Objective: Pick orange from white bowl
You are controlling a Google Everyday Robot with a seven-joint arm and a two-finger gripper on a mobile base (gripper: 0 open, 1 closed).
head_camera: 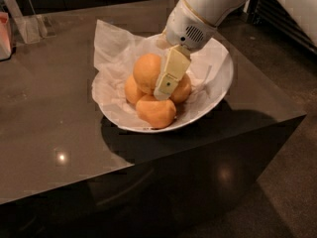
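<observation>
The white bowl point(224, 81) sits on a dark glossy table point(49, 118), lined with crumpled white paper point(111, 46). Several oranges are piled in it. The largest orange point(146, 72) lies on top of the pile, with smaller ones below it at the front point(156, 111), left point(130, 90) and right point(183, 90). My gripper point(162, 86) reaches down into the bowl from the upper right on the white arm point(198, 14). Its cream tip lies against the right side of the top orange, in front of the right-hand small orange.
A clear plastic stand point(29, 26) and a pink object point(5, 33) are at the table's back left. The table's front edge point(148, 165) and right corner point(302, 115) drop to the floor. A dark ribbed panel point(277, 14) stands behind the arm.
</observation>
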